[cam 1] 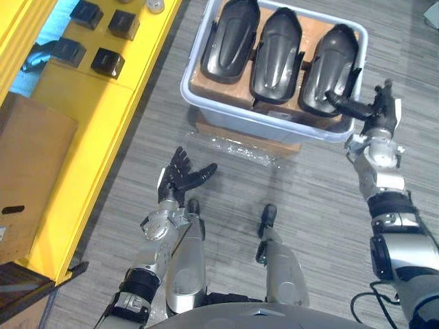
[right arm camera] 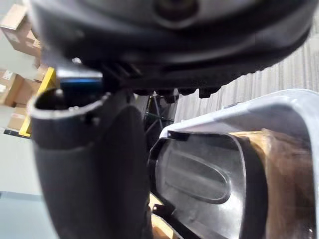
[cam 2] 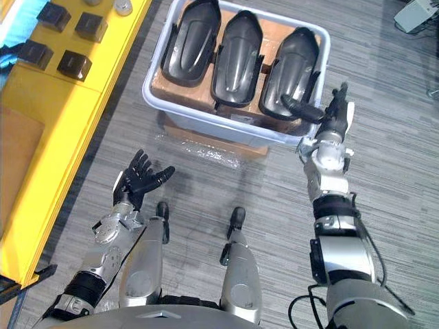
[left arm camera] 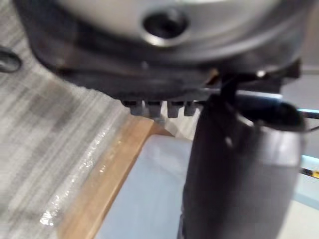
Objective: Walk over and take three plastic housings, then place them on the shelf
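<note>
Housings: three black plastic housings lie side by side in a tub, the left one (cam 1: 230, 41), the middle one (cam 1: 276, 55) and the right one (cam 1: 329, 68), all resting on brown cardboard (cam 1: 310, 26)
Tub: pale grey-blue tub (cam 1: 188, 92) sits on a wooden board (left arm camera: 99, 189) on the grey floor (cam 1: 315, 185)
Right hand: the right hand (cam 1: 381, 113) is raised at the tub's near right corner, fingers straight and spread, thumb stretched over the rim toward the right housing; it grips nothing, and I cannot tell whether the thumb touches the housing
Left hand: the left hand (cam 1: 180, 179) hovers over the floor, palm facing inward, fingers loosely spread, empty, short of the tub
Shelf: a yellow shelf (cam 1: 82, 137) stands to the left and carries small black blocks (cam 1: 108, 62)
</note>
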`<state>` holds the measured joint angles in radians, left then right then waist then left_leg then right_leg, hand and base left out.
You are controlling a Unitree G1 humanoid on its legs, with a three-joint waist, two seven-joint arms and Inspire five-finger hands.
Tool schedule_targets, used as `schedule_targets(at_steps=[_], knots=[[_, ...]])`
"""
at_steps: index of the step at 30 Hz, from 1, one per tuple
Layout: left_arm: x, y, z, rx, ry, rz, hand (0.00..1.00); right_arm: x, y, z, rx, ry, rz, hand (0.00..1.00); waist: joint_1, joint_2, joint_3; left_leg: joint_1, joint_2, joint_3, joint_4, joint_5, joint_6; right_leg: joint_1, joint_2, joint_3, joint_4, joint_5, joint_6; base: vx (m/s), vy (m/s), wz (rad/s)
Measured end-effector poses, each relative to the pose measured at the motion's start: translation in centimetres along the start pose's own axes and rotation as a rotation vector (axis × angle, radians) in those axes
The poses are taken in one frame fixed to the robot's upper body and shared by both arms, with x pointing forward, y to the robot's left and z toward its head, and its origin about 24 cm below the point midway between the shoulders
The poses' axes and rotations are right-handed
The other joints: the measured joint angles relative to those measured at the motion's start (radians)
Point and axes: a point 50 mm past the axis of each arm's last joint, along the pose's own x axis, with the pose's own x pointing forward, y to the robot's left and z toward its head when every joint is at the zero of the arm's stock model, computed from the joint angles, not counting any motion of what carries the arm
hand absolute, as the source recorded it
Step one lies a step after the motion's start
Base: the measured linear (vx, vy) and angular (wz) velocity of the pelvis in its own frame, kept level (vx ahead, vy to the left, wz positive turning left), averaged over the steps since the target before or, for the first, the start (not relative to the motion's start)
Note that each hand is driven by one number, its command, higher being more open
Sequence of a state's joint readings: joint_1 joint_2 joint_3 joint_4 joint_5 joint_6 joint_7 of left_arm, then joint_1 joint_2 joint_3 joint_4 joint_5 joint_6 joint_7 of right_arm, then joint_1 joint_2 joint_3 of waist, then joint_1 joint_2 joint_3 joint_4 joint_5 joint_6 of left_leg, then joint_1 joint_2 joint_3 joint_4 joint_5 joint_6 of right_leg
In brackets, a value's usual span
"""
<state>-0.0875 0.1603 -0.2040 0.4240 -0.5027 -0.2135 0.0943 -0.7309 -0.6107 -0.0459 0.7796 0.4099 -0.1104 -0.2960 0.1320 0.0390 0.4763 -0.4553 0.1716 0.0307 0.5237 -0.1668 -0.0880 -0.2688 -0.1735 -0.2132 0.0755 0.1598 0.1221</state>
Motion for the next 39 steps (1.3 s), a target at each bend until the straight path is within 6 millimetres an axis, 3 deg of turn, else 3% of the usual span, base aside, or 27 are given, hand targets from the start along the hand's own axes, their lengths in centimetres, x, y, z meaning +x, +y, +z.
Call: schedule_targets(at_steps=[5,9,14,19,22,23,30,34,39], knots=[[-1.3,-0.1,-3.4,0.033,0.140,-0.034,1.00,1.9,-2.9,1.4,-0.050,0.056,-0.140,1.00,0.020,0.033,0.027,-0.030,-0.022,-0.025,0.028,0.004,0.010,-0.037,-0.026,-0.017,0.081,-0.033,0.005,-0.05,0.035,0.16],[-1.8,-0.8,-4.4,0.038,0.176,-0.074,1.00,2.3,-4.1,1.7,-0.062,0.104,-0.221,1.00,0.033,0.057,0.038,-0.058,-0.025,-0.049,0.051,0.004,0.011,-0.053,-0.031,-0.040,0.118,-0.052,0.005,-0.02,0.013,0.16],[-1.8,-1.5,-4.5,0.021,0.160,-0.095,1.00,2.7,-4.7,2.5,-0.063,0.123,-0.311,1.00,0.038,0.083,0.043,-0.077,-0.029,-0.062,0.071,0.003,0.011,-0.088,-0.043,-0.043,0.188,-0.086,0.008,-0.02,0.008,0.07],[-1.9,-2.2,-4.6,-0.011,0.155,-0.105,1.00,2.8,-7.0,3.2,-0.121,0.164,-0.374,1.00,0.042,0.107,0.045,-0.091,-0.038,-0.067,0.073,0.007,0.011,-0.121,-0.061,-0.049,0.244,-0.114,0.007,-0.02,0.001,0.06],[-1.9,-2.3,-4.6,-0.041,0.151,-0.099,1.00,2.8,-7.5,2.9,-0.145,0.213,-0.373,1.00,0.043,0.110,0.046,-0.099,-0.039,-0.066,0.071,0.011,0.011,-0.141,-0.072,-0.049,0.269,-0.124,0.005,0.00,-0.002,0.02],[-1.9,-2.4,-4.6,-0.062,0.151,-0.094,1.00,2.6,-7.6,2.3,-0.159,0.263,-0.367,0.00,0.044,0.111,0.046,-0.103,-0.041,-0.067,0.072,0.012,0.010,-0.154,-0.081,-0.052,0.292,-0.136,0.005,0.00,-0.014,0.08],[-1.9,-2.9,-4.1,-0.119,0.123,-0.099,1.00,2.4,-7.8,1.4,-0.174,0.385,-0.344,0.00,0.055,0.114,0.045,-0.152,-0.055,-0.106,0.089,0.019,0.002,-0.209,-0.107,-0.091,0.381,-0.181,-0.006,0.00,-0.021,0.16],[-2.0,-2.9,-4.0,-0.130,0.114,-0.097,1.00,2.3,-9.7,1.7,-0.227,0.415,-0.408,0.00,0.057,0.114,0.045,-0.167,-0.059,-0.112,0.099,0.020,0.001,-0.226,-0.121,-0.104,0.415,-0.201,-0.009,-0.01,-0.005,0.06],[-2.1,-2.6,-4.1,-0.130,0.115,-0.087,1.00,2.2,-10.1,1.5,-0.278,0.427,-0.417,0.00,0.045,0.114,0.045,-0.163,-0.056,-0.111,0.087,0.023,-0.005,-0.240,-0.125,-0.105,0.439,-0.212,-0.016,0.00,-0.007,-0.01]])
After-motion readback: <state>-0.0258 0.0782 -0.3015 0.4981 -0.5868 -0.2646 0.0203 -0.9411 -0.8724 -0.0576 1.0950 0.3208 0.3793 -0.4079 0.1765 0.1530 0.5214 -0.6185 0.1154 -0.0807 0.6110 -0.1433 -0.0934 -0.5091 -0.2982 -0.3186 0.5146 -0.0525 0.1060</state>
